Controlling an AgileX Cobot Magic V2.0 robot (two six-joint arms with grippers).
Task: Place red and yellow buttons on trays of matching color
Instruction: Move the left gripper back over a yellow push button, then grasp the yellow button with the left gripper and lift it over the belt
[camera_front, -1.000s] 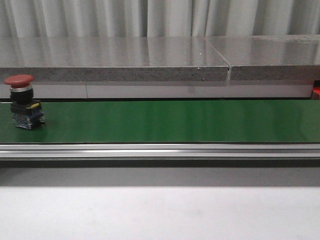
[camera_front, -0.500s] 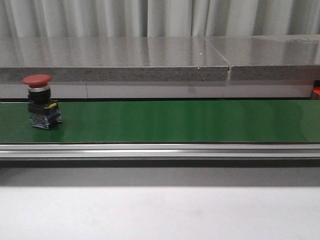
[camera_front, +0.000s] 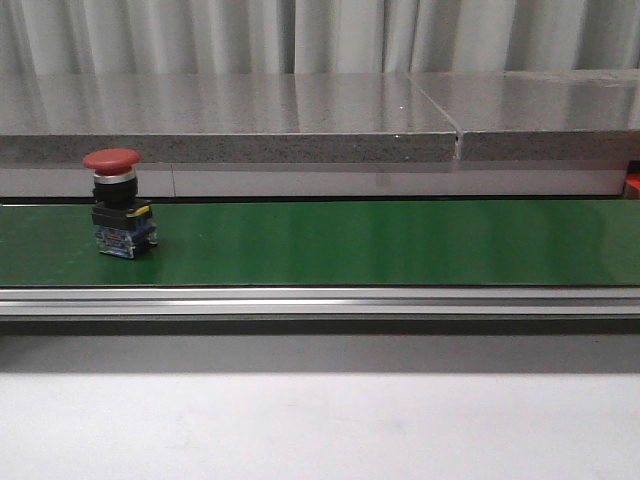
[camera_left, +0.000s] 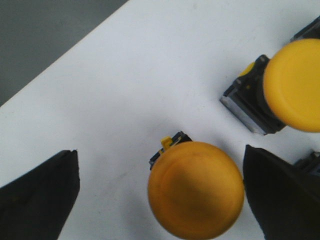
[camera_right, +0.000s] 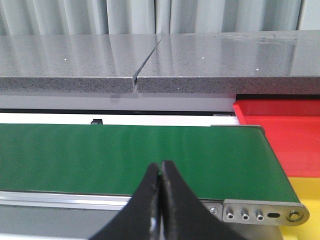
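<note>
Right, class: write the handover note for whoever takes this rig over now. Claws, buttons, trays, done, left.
Left claw: open, above a yellow button on a white surface; a second yellow button beside it.
Right claw: shut, empty, by the green belt end.
Red button: upright on the belt, left part in the front view.
Red tray: empty where visible.
Done: nothing is visibly placed.
Left: every button seen.

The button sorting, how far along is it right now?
Nothing looks sorted yet. The red tray shows no button on its visible part. A red button rides the green belt. The open left gripper straddles a yellow button; another yellow button waits. The right gripper is shut, empty.
</note>
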